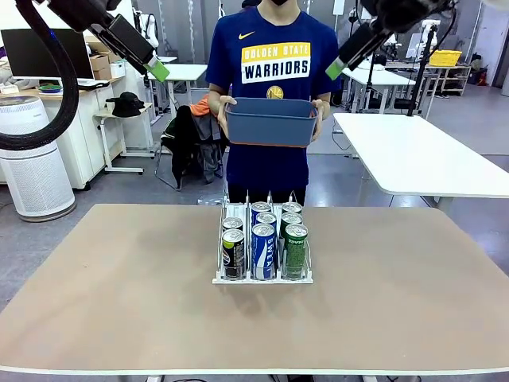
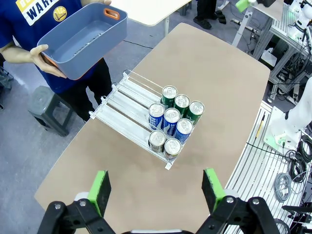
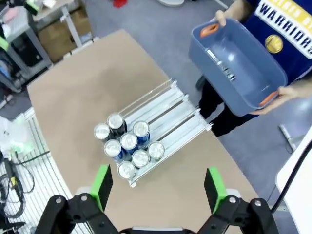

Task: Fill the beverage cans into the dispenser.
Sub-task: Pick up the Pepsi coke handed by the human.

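Cans (image 1: pixel 263 239) stand upright, silver tops up, in the rack (image 2: pixel 122 105) at the middle of the table (image 1: pixel 111 294): two black in my left lane, three blue in the middle lane, three green in the right. The rack's long axis runs from my side toward the person, and the cans crowd its near end. Across the table the person holds a blue-grey tub (image 1: pixel 270 127) in both hands. My left claw (image 2: pixel 156 187) and right claw (image 3: pixel 158 185) hang high above, fingers spread wide, gripping nothing.
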Motion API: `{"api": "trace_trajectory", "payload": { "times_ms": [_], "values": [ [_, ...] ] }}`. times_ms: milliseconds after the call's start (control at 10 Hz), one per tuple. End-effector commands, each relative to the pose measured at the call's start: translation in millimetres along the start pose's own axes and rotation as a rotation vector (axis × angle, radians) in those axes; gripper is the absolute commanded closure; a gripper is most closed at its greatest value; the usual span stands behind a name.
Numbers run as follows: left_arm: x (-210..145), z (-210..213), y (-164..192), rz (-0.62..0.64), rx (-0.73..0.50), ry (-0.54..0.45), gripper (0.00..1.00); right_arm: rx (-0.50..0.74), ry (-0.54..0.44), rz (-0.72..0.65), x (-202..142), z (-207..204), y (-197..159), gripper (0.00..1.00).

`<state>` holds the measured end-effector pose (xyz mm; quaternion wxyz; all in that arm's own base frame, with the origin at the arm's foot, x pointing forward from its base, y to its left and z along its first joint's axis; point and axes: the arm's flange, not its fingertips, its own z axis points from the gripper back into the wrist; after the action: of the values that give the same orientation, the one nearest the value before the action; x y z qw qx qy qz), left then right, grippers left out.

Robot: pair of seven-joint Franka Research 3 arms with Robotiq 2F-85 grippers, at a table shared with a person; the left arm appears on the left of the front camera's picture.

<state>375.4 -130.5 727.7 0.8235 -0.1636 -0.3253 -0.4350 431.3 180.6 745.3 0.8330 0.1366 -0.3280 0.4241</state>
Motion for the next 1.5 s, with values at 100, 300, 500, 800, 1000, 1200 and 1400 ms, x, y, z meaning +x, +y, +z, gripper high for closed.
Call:
{"api": "trace_trajectory", "payload": {
  "times_ms": [100,300,500,800,1000,1200,1400],
  "values": [
    [-4,-1,-2,0.017,-0.013,-0.004,0.00,-0.094,-0.074,-0.045,1,22,9,0.00],
    [-4,-1,-2,0.017,-0.013,-0.004,0.00,-0.112,-0.081,-0.048,0,31,10,0.00],
    [-4,-1,-2,0.017,-0.013,-0.004,0.00,-0.127,-0.091,-0.071,-2,28,10,0.00],
    [-4,-1,-2,0.017,-0.013,-0.004,0.00,-0.091,-0.096,-0.040,5,35,6,0.00],
    [-4,-1,-2,0.017,-0.013,-0.004,0.00,-0.091,-0.096,-0.040,5,35,6,0.00],
    [-4,-1,-2,0.017,-0.013,-0.004,0.00,-0.095,-0.096,-0.038,6,35,5,0.00],
    [-4,-1,-2,0.017,-0.013,-0.004,0.00,0.062,-0.067,-0.071,2,22,13,0.00]
  ]
}}
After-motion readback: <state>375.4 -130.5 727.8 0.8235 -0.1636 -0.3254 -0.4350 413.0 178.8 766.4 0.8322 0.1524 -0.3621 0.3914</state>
